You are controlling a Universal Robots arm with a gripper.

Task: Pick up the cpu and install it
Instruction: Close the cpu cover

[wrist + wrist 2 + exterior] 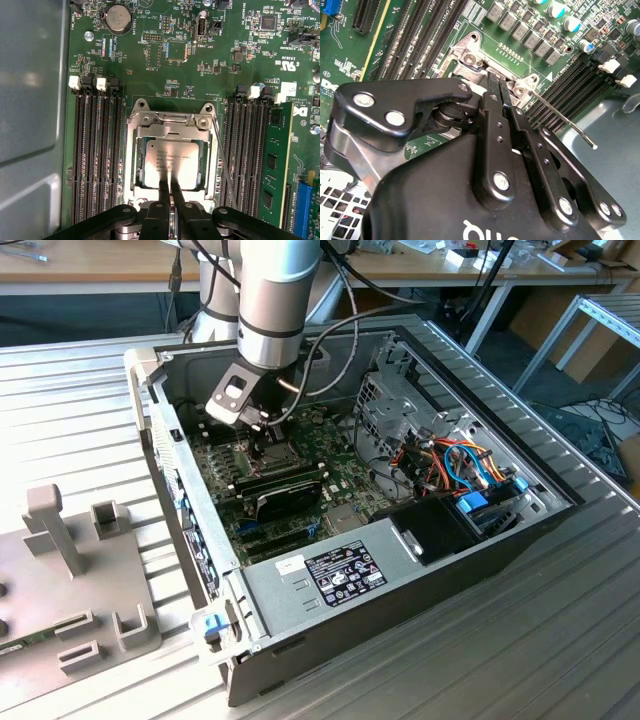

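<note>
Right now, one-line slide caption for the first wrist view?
Gripper, jaws together, tips at the edge of the cpu lying in the metal-framed socket of the motherboard.

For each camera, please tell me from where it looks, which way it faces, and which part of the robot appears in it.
Exterior view: off the arm, raised, looking down slantwise into the open computer case; the arm and gripper reach inside.
First wrist view: on the arm, facing straight down at the motherboard; shut fingertips over the cpu in the socket frame.
Second wrist view: on the arm, looking slantwise past the gripper's body to the socket frame.
Both wrist views share the socket frame and its wire lever.
</note>
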